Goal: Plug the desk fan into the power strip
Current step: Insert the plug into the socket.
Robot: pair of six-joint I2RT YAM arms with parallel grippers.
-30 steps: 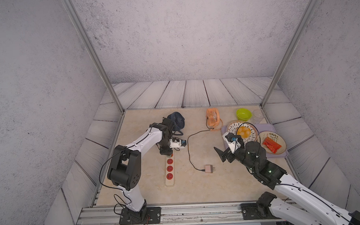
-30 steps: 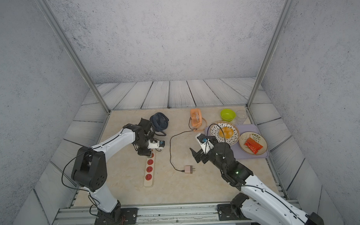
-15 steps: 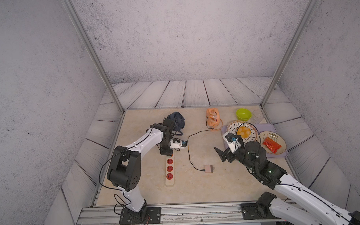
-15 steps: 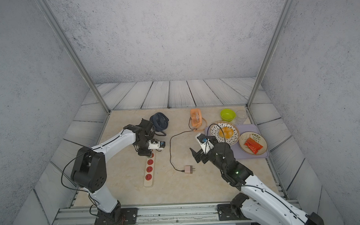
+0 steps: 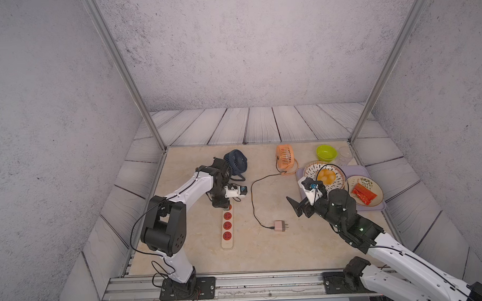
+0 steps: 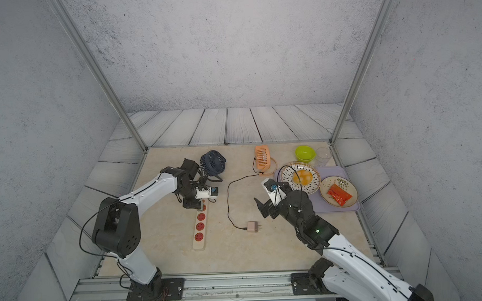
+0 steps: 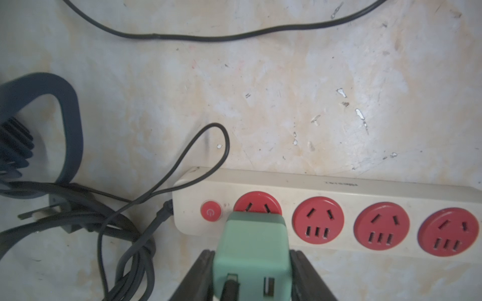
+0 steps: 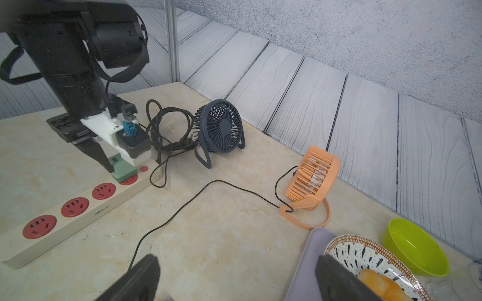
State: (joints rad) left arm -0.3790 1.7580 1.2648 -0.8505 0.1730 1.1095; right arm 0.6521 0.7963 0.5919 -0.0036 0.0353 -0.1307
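1. The tabletop (image 5: 265, 255) is bare but for the pink adapter and its cable across the lower centre of both top views, between the power strip and the right arm.
2. The purple tray (image 5: 357, 169) lies against the tabletop's right edge.
3. The power strip (image 5: 227, 231) lies left of centre and runs toward the lower edge, its near end well short of the front rail. Three red sockets are uncovered.
4. The navy fan (image 5: 236, 161) stands near the back edge, just beyond the strip's far end.
5. The orange fan (image 5: 284, 158) stands near the back edge at centre right.
6. The left gripper (image 7: 251, 258) pinches the green adapter (image 7: 251, 242) over the socket beside the red switch. Whether it is fully seated cannot be told.
7. The right gripper (image 8: 234, 276) is spread wide and holds nothing, above the tray's left edge.
8. The pink adapter (image 5: 280, 226) lies loose in the open centre, cabled to the orange fan.
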